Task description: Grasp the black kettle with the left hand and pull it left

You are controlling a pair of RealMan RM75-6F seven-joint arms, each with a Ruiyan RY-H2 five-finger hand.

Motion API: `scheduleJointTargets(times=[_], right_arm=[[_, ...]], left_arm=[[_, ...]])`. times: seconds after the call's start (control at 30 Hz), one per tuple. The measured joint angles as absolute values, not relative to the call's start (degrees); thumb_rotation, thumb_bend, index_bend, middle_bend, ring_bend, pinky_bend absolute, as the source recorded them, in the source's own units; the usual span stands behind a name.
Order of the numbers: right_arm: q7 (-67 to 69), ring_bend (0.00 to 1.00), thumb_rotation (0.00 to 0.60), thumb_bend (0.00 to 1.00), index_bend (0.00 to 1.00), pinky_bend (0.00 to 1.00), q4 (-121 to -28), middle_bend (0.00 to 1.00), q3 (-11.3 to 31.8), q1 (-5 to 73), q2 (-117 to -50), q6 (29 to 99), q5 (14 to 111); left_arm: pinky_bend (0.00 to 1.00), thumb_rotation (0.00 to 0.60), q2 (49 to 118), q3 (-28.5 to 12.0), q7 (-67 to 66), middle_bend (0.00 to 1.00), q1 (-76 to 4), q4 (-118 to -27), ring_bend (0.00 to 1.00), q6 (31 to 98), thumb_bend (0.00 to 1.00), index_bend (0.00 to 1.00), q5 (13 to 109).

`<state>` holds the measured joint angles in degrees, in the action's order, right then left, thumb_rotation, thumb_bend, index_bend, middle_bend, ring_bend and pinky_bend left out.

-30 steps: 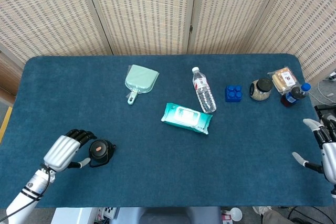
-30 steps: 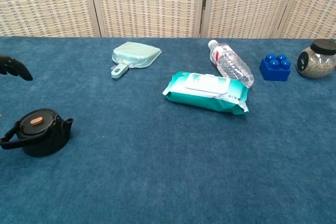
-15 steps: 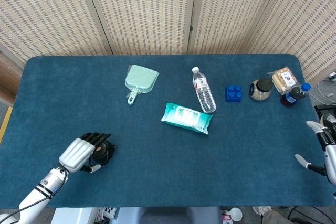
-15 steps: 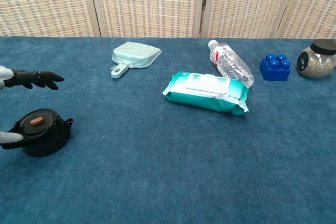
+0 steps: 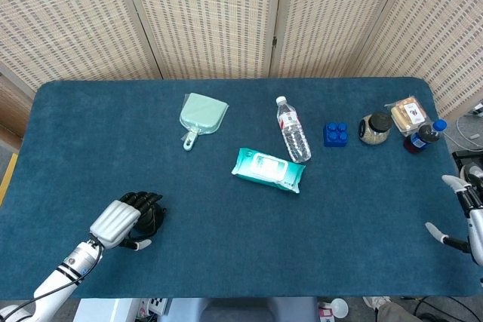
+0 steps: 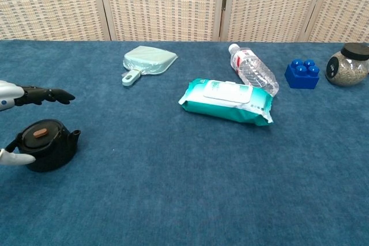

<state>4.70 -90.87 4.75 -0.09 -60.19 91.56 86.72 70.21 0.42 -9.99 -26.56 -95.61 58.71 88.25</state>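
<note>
The black kettle [image 6: 47, 144] with an orange dot on its lid stands near the table's front left corner, spout pointing right. My left hand [image 6: 27, 95] brackets it without gripping: the dark fingers [image 6: 51, 95] stretch out behind it and the pale thumb [image 6: 14, 157] lies in front by the handle. From the head view, the left hand [image 5: 121, 221] covers only part of the kettle [image 5: 158, 218]. My right hand [image 5: 468, 212] hovers at the table's right edge, fingers spread, holding nothing.
A mint dustpan [image 5: 201, 117], a water bottle [image 5: 293, 130] lying down, a teal wipes pack [image 5: 269, 170], a blue brick [image 5: 336, 134], a jar [image 5: 374, 128], a snack pack [image 5: 409, 115] and a small dark bottle [image 5: 424, 136] sit further back and right.
My left hand has slid right until it is over the kettle, fingers reaching past it and thumb coming in beside the handle. The kettle has not moved. The right hand drifted slightly lower.
</note>
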Motion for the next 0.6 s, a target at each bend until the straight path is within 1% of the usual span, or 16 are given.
scheduleJointTargets(times=[0.23, 0.6], right_arm=[[4.5, 0.1, 0.6, 0.12, 0.18, 0.08, -90.9, 0.22, 4.8, 0.0, -60.3, 91.3, 86.6], [3.8, 0.09, 0.6, 0.12, 0.18, 0.08, -91.1, 0.22, 4.7, 0.3, -60.7, 90.4, 86.3]], left_arm=[[0.14, 0.594, 70.4, 0.3, -10.2, 0.09, -26.9, -94.4, 0.1, 57.9, 0.17, 0.0, 86.5], [0.14, 0.6, 69.1, -0.9, -9.5, 0.09, -27.4, -92.1, 0.1, 57.0, 0.17, 0.0, 81.7]])
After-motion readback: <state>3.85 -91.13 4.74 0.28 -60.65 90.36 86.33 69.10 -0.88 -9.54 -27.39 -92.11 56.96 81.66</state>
